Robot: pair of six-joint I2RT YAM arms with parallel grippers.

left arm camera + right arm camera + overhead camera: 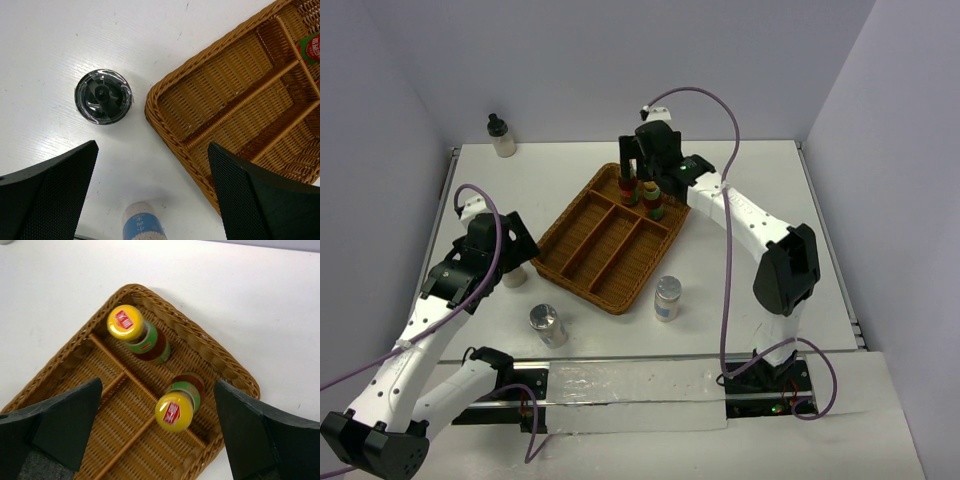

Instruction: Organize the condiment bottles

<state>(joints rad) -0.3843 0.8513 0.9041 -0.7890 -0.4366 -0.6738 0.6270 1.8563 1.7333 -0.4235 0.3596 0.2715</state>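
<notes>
Two glossy, round-capped red bottles point(150, 345) stand in the woven wicker tray point(220, 360). The left tool point(152, 150) and right tool point(157, 390) gape open, empty.

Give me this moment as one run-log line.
left gripper: open, by black-capped bottle | right gripper: open, over two red sauce bottles standing in wicker tray | outside tray: two shakers, second black-capped bottle

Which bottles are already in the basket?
The two red sauce bottles with yellow tops: they stand in the wicker tray. The two shakers and the black-capped bottles sit outside it, on the table.
</notes>
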